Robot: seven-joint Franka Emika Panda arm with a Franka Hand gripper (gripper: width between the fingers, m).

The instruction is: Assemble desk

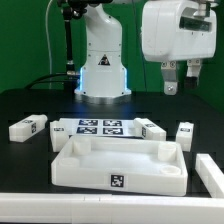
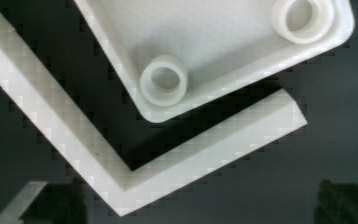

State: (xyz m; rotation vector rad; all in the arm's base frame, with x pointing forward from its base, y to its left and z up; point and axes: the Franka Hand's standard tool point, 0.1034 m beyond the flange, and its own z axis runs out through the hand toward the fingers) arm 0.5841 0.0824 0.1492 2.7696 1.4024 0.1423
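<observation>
The jaws hang spread wide and empty, high over the worktop [image 1: 25,160]. The desk top [image 1: 118,160] lies rim-up by the worktop's near edge. The block legs [image 1: 28,127] lie behind it, flanking the marker board [image 1: 100,126].

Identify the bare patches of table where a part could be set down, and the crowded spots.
Bare: the front corner at the exterior view's left, between the lone leg and the desk top; also the back strip beside the robot base. Crowded: behind the desk top, where the marker board and two legs sit close together.
</observation>
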